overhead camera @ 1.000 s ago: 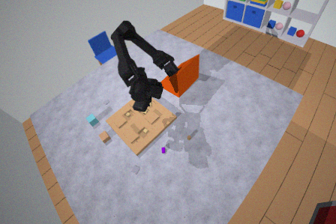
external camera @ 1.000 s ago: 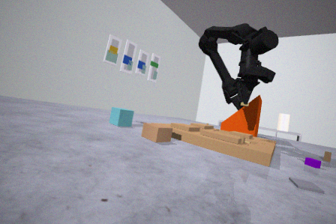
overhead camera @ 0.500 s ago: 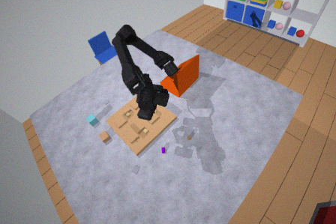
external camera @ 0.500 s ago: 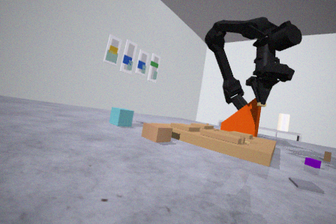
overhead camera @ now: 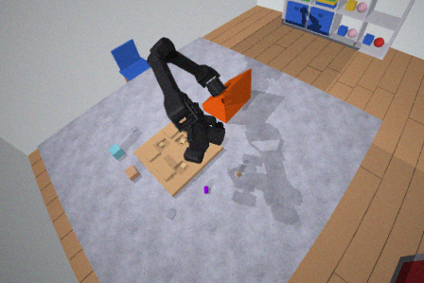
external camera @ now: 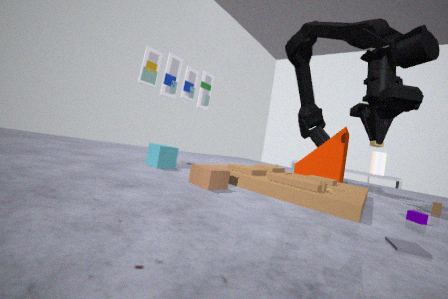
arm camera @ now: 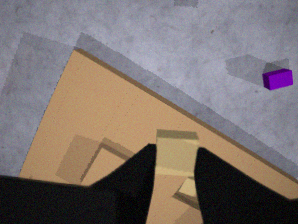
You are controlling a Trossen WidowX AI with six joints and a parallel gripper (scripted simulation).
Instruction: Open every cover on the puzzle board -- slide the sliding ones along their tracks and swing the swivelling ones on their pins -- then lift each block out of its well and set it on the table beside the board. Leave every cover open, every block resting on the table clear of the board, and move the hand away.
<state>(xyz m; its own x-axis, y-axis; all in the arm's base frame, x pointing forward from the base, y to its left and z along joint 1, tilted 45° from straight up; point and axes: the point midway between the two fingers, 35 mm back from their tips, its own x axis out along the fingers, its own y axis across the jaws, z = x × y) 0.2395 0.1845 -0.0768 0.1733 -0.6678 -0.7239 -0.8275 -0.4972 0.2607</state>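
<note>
One pale block (arm camera: 175, 152) is pinched between the jaws of the gripper (arm camera: 172, 167), high above the puzzle board (arm camera: 100, 107) edge.

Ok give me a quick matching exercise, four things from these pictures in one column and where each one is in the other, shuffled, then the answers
Things:
1. pale tan block
2. purple block
3. cyan block
4. orange wedge

Places:
A. on the grey mat, past the board's far end
B. clamped in the end effector, above the puzzle board
C. behind the board, at the arm's base
D. on the mat, off the board's near edge

Pairs: 1-B, 2-D, 3-A, 4-C
</note>
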